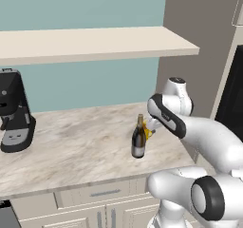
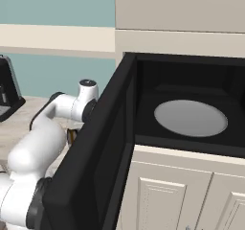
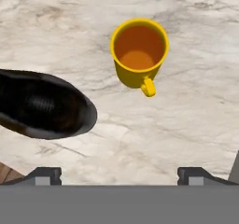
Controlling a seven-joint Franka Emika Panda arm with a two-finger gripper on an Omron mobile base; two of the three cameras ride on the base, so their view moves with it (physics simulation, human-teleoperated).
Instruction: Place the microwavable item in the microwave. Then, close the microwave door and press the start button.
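Your gripper (image 3: 119,175) hangs above the marble desk (image 3: 186,125) with its jaws spread wide and nothing between them; the two dark fingertips (image 3: 44,174) stand far apart at the bottom of the hand view. The yellow-orange mug (image 3: 139,52) sits upright on the desk at about 12 o'clock from the gripper, well clear of both fingertips, its small handle turned toward 6 o'clock. The dark wine bottle (image 3: 42,104) fills the 9 o'clock side of that view, just beside the mug but apart from it.

From the left base view you see the bottle (image 1: 138,139) standing upright near the front of the desk, with a sliver of the mug (image 1: 148,132) showing just behind it at 2 o'clock, partly hidden by your arm (image 1: 166,113). A black coffee machine (image 1: 14,113) stands well away at 9 o'clock, under a long pale shelf (image 1: 95,42).

In the right base view the microwave (image 2: 191,75) gapes open, its round grey turntable (image 2: 190,118) bare, and the black door (image 2: 91,162) swings out toward you at 7 o'clock.
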